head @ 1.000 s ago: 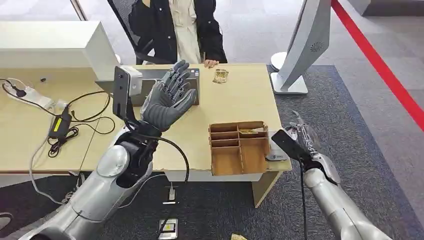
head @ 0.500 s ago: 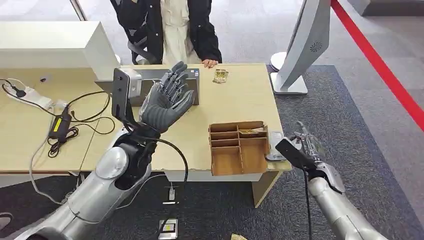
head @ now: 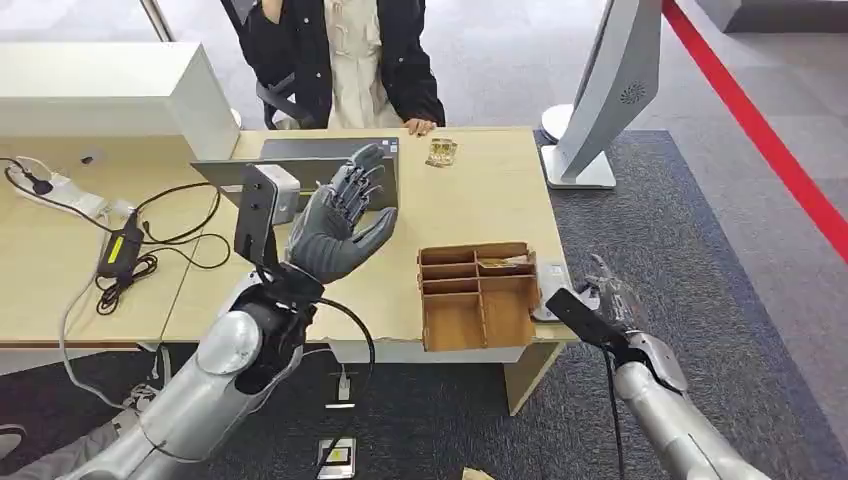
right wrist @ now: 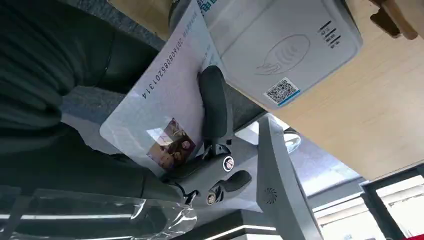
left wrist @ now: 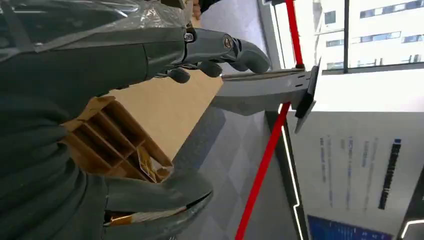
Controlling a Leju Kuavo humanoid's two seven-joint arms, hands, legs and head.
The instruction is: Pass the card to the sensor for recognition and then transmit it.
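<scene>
Card (right wrist: 160, 115): thin, stiff, slick, light; my right hand (right wrist: 150, 165) pinches its edge. Left hand (head: 335, 225) spread, empty.

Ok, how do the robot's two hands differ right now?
The left hand is raised over the desk with fingers spread, holding nothing; the right hand is low at the desk's edge and holds a card. The left hand is near the laptop; the right brings its card by the reader. Both are dark grey on silver arms.
</scene>
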